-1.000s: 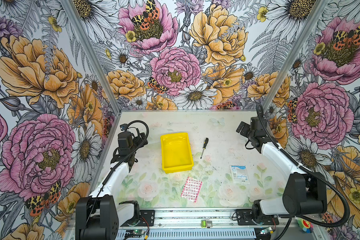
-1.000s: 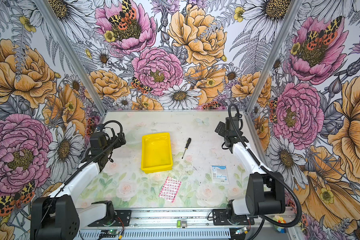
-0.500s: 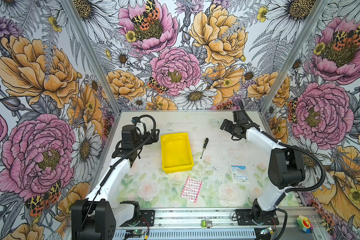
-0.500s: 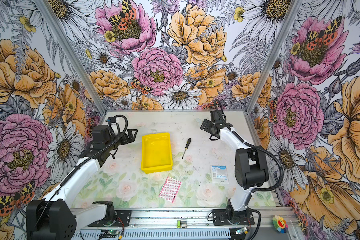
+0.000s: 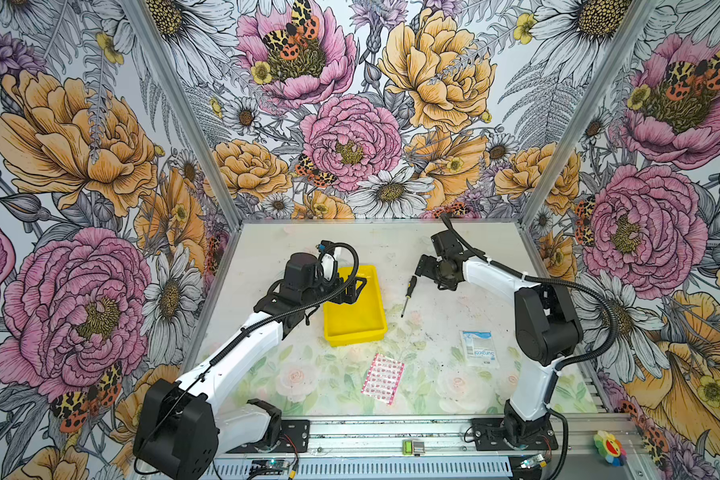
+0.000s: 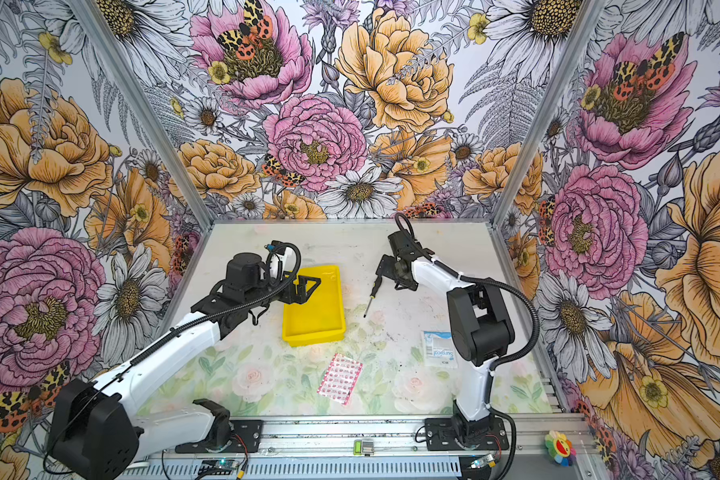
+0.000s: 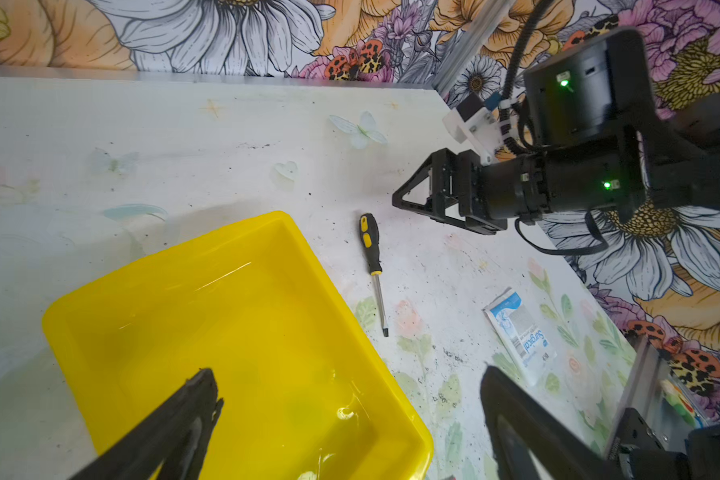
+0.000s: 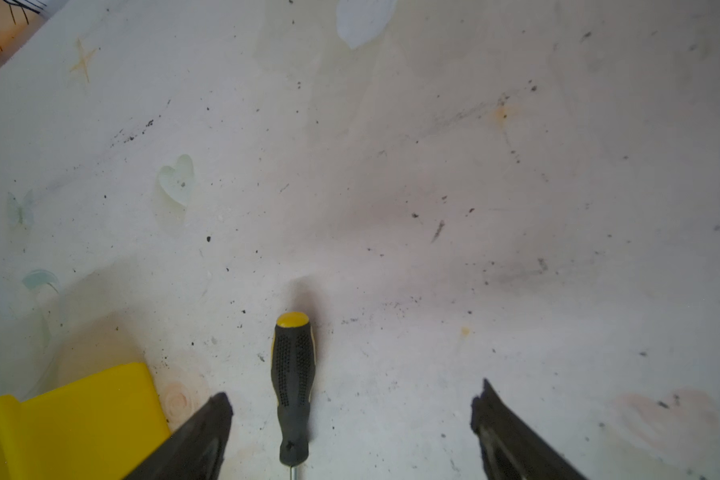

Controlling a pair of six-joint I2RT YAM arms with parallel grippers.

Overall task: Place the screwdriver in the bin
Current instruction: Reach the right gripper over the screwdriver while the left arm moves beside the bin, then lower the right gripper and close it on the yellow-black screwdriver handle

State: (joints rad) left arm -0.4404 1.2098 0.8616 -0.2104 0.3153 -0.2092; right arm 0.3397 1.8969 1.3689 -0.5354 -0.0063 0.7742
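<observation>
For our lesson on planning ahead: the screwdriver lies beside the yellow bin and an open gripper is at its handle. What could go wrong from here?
1. The screwdriver lies with its handle off-centre between the open jaws of the right gripper; closing might nudge or roll it instead of pinching it.
2. The left gripper hangs open over the bin, so the arms could bump during the drop.

"Surgical" on white-blue packet [image 7: 518, 332]

Table [image 5: 391, 249]: bin [image 5: 356, 320], screwdriver [image 5: 408, 291], packet [image 5: 478, 348], pink sheet [image 5: 382, 379]
</observation>
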